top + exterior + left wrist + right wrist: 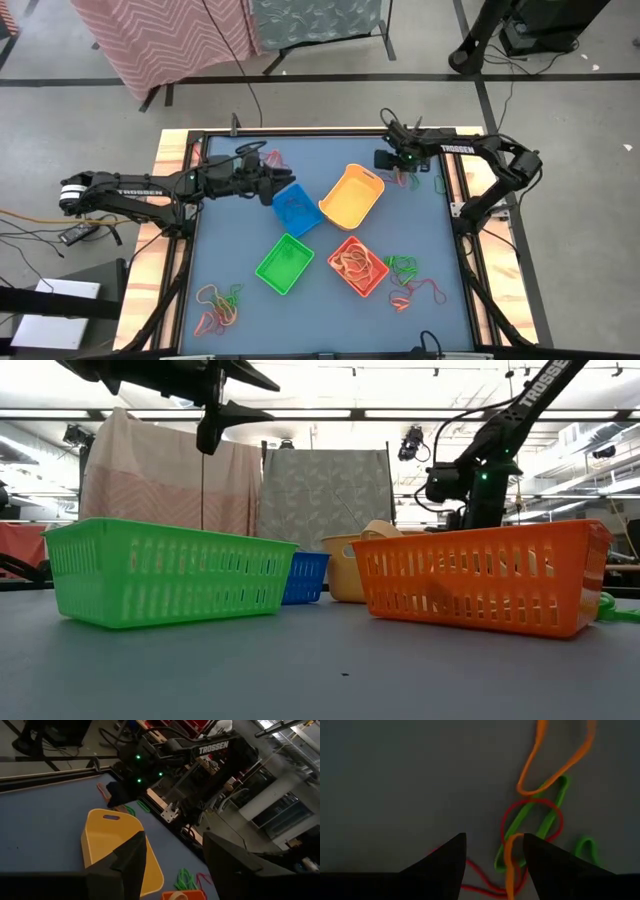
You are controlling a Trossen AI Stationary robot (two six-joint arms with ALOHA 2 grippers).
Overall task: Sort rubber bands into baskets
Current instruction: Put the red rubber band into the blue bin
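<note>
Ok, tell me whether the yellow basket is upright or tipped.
Tipped. In the high view the yellow basket leans with one end propped on the blue basket; the left wrist view shows its floor slanting up from the table.

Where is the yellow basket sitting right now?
Seen from above, the yellow basket sits near the table's middle, toward the far edge, just right of the blue basket and above the orange basket.

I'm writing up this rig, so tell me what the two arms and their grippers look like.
Both arms are dark and jointed, lettered TROSSEN in white. The left arm has a white band at its base end. Green lights glow near the right gripper. The left gripper has dark, wedge-shaped fingers, as does the right.
</note>
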